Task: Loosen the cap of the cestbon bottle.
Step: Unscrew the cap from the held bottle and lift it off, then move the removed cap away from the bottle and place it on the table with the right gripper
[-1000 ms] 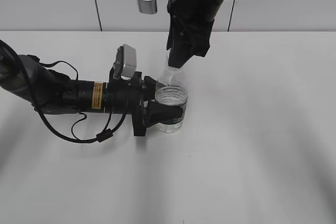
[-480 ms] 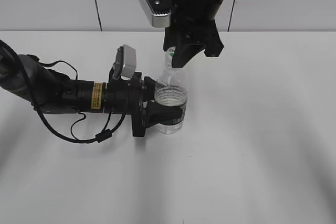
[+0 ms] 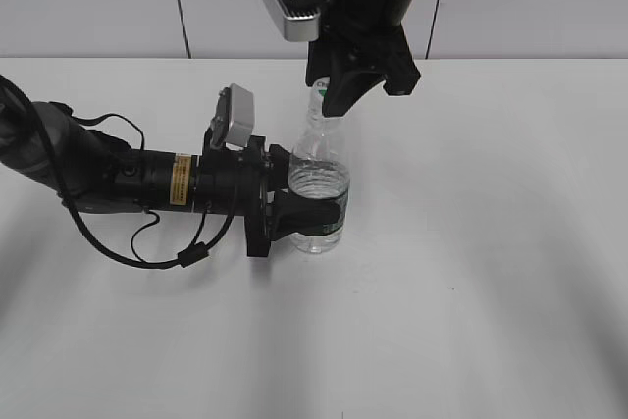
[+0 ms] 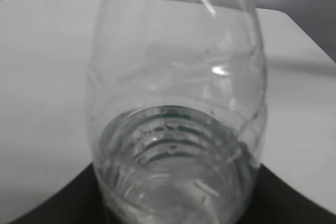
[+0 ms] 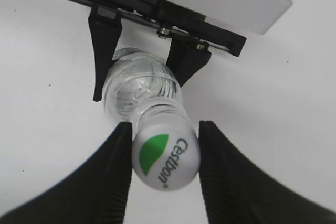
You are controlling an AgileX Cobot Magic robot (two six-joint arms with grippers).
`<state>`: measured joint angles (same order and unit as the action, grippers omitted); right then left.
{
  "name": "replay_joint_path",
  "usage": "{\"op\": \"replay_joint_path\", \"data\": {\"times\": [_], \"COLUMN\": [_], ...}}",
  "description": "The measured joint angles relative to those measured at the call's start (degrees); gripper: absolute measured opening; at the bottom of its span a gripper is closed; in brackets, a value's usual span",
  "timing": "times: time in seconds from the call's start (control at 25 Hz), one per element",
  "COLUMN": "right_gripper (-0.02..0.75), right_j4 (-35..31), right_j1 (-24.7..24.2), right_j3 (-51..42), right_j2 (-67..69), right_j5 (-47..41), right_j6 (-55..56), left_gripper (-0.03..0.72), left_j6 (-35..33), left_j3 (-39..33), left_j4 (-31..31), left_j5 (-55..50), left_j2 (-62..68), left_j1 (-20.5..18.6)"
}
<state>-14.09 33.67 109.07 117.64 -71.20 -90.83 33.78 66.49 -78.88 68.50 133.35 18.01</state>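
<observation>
Cestbon bottle (image 3: pixel 319 188) upright on white table (image 3: pixel 491 242), frame centre in exterior view. Left tool (image 3: pixel 312 215) reaches in from left, clamped narrow around bottle's lower body at green label band. Right tool (image 3: pixel 339 100) hangs from top of frame over neck; in right wrist view fingers (image 5: pixel 118 171) flank white cap (image 5: pixel 165 156), parted to cap width, contact with cap unclear.

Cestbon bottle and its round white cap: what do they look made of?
The small clear ribbed cestbon bottle looks like thin glossy plastic: see-through, with bright glints. The round white cap with the green leaf mark looks like opaque, smooth plastic, probably moulded.
</observation>
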Motion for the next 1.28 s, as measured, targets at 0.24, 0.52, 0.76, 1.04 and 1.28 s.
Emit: {"op": "replay_joint_path", "data": {"times": [0.24, 0.52, 0.76, 1.04, 1.28], "right_gripper": [0.297, 0.297, 0.297, 0.297, 0.297], "right_j4": [1.2, 4.6, 10.2, 17.2, 12.5], "right_j1": [0.0, 0.0, 0.0, -1.8, -10.3], "right_j3": [0.3, 0.3, 0.3, 0.3, -3.8], "right_j2": [-1.0, -3.6, -6.2, -6.6, -6.6], "right_j5": [0.8, 0.9, 0.9, 0.9, 1.0], "right_j6": [4.1, 16.6, 35.0, 58.7, 73.2], "left_gripper": [0.381, 0.381, 0.381, 0.381, 0.381], "left_j6": [-0.4, -0.6, -0.6, -0.3, 0.0], "left_j3": [0.0, 0.0, 0.0, 0.0, 0.0], "left_j4": [-1.5, -2.2, -2.9, -3.0, -3.2], "left_j5": [0.6, 0.8, 0.6, 0.5, 0.5], "left_j2": [0.0, -0.1, -0.4, -0.5, -0.5], "left_j1": [0.1, 0.1, 0.2, 0.2, 0.2]}}
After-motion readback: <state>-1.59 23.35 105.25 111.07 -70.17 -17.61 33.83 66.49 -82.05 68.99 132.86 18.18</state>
